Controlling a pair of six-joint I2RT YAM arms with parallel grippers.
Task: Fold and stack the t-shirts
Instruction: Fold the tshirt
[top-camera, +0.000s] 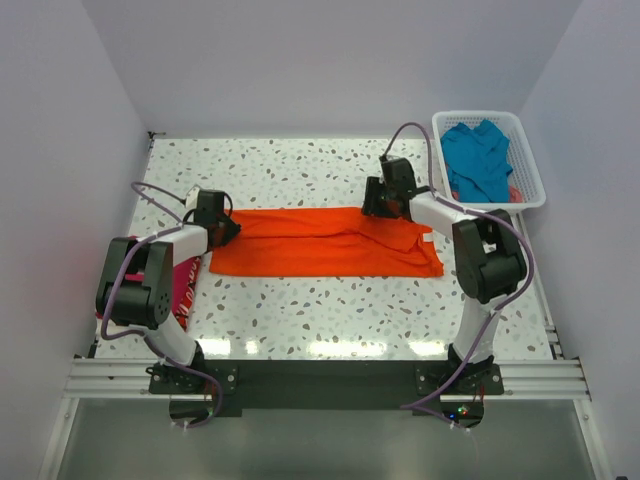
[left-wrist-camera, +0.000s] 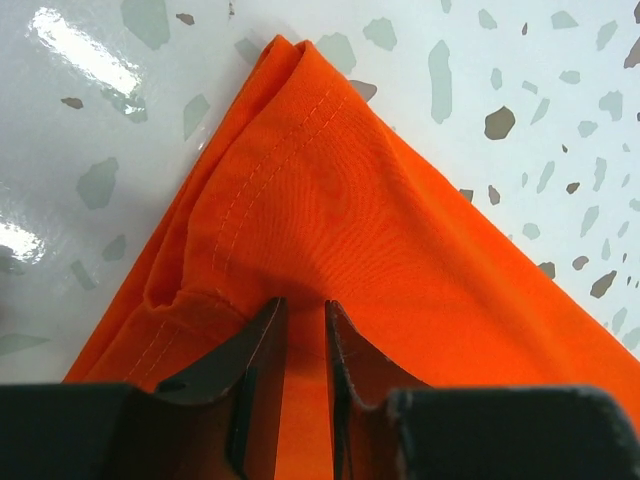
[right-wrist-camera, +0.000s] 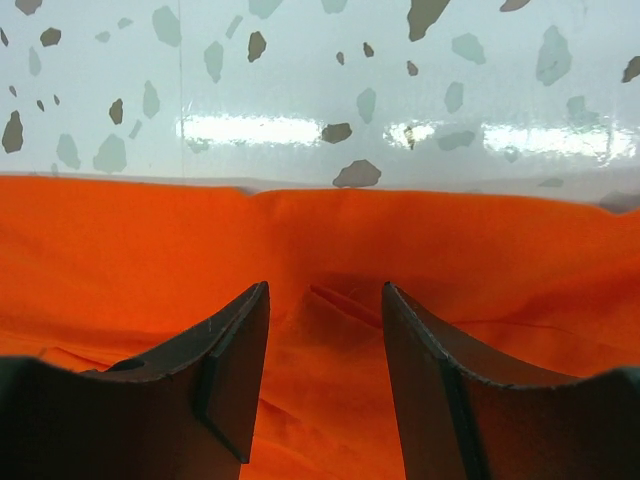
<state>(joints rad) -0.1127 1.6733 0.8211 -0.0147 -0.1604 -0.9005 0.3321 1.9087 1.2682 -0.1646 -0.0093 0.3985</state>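
Left gripper (left-wrist-camera: 305, 303) sits nearly closed, pinching a stitched corner of the orange t-shirt (top-camera: 320, 245), while the right gripper (right-wrist-camera: 325, 290) hangs with its fingers spread apart over the shirt's far edge. That shirt lies folded into a long band across the middle of the bench (top-camera: 300, 160). A teal t-shirt (top-camera: 478, 158) sits in the white basket (top-camera: 480, 114) at the far right corner.

Speckled white table (top-camera: 300, 310), pale lilac walls (top-camera: 300, 60)
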